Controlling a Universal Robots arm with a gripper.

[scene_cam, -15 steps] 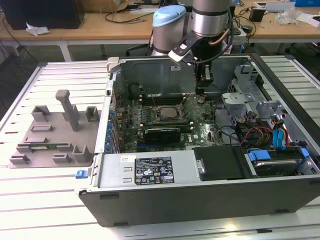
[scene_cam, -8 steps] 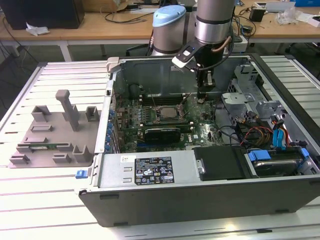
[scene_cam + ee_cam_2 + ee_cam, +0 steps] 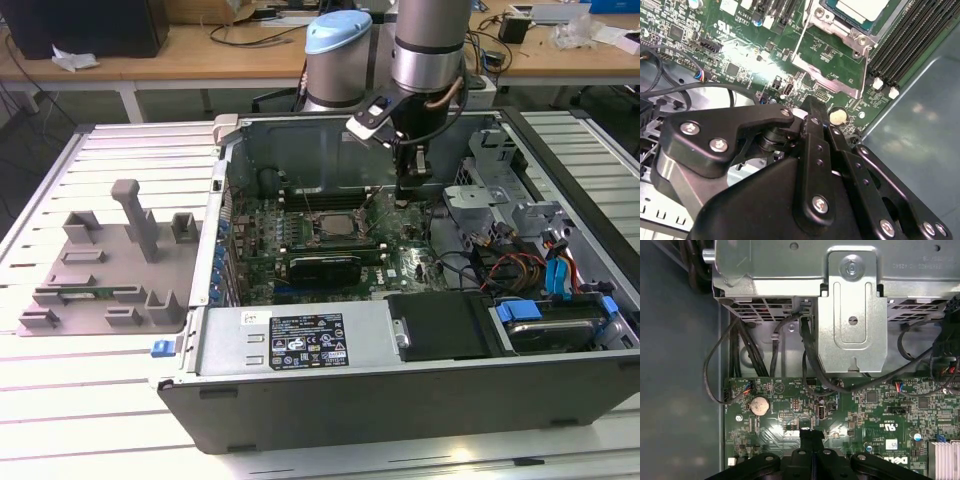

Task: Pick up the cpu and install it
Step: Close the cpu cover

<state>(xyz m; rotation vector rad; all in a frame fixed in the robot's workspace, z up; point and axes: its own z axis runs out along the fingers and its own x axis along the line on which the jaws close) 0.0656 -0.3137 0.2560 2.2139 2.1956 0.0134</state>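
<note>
The gripper is hovering just above the green motherboard inside an open computer case, with its fingers pressed together and gripping nothing. The cpu is lying within the metal socket frame, apart from the gripper, toward the exterior view's left.

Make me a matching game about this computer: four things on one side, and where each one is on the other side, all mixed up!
Things:
1. cpu
2. tray
3. battery
4. gripper

Places:
A. on the table, outside the case
B. over the board, fingers together
C. in the socket
D. flat on the board, near its corner

Pairs: 1-C, 2-A, 3-D, 4-B.
</note>
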